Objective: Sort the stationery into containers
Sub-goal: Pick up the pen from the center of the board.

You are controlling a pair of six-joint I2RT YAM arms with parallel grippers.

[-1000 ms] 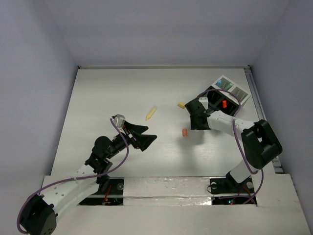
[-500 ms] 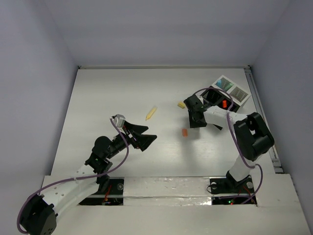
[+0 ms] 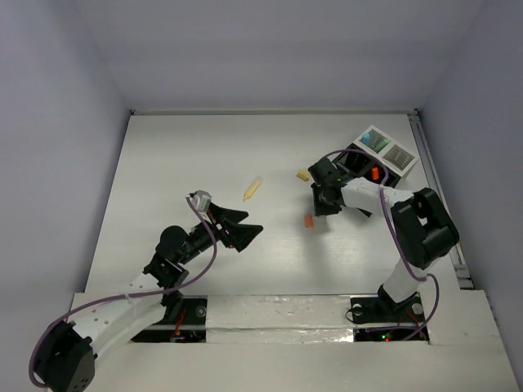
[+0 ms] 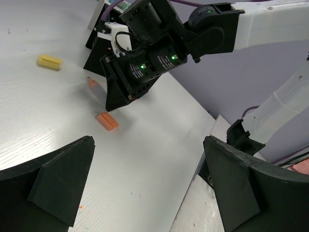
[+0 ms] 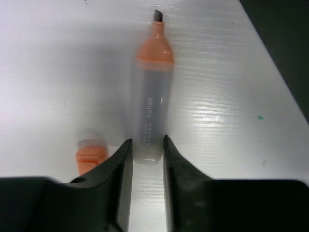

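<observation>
My right gripper (image 3: 320, 207) is down at the table, and in the right wrist view (image 5: 145, 142) its fingers are closed on the rear end of an orange-tipped marker (image 5: 150, 96) with a clear body and no cap. The orange cap (image 3: 308, 220) lies just beside the fingers (image 5: 90, 157). A yellow marker (image 3: 252, 189) and a small yellow block (image 3: 303, 174) lie on the table. The black divided box (image 3: 357, 158) and the joined white tray (image 3: 389, 148) stand at the back right. My left gripper (image 3: 248, 222) is open and empty, hovering left of the cap (image 4: 107, 121).
An orange item (image 3: 375, 173) sits in the black box. A metal rail (image 3: 431, 163) runs along the table's right edge. White walls close the table in at the back and sides. The right arm's body (image 4: 145, 63) fills the upper part of the left wrist view.
My right gripper has moved only slightly and is down over the orange marker next to the cap. The left arm has barely moved.
</observation>
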